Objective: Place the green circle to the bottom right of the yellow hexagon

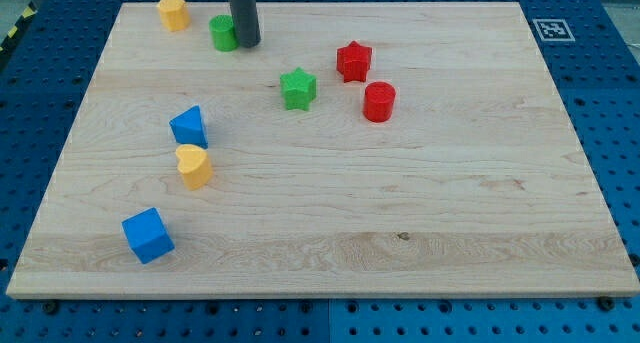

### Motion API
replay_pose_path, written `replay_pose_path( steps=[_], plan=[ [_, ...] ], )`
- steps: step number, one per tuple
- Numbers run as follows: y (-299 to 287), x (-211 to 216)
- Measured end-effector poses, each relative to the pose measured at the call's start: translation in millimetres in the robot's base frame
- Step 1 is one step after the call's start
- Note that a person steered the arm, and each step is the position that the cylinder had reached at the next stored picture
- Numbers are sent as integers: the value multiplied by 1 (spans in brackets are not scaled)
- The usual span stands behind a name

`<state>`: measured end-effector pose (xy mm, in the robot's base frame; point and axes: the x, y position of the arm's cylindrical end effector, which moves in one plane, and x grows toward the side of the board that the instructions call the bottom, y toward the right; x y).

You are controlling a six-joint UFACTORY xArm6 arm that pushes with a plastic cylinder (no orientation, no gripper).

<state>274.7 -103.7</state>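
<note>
My tip (pixel 247 45) — a bare rod, gripping nothing — is touching the green circle's (pixel 223 33) right side, near the board's top-left. The circle is already sitting right of the yellow hexagon (pixel 173 13); next — nudging it slightly downward.

A lab or robotics test bench: a pale wooden board (pixel 330 233) lies on a blue perforated table (pixel 600 73), a black-and-white marker tag (pixel 552 29) at the frame's upper right, hazard-striped tape (pixel 14 33) at upper left.
</note>
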Motion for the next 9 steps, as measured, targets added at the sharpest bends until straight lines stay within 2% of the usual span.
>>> replay_pose_path(
  steps=[4,6,7,9],
  plan=[
    [-4,-20],
    [-48,-11],
    [-52,-11],
    [-18,-16]
  ],
)
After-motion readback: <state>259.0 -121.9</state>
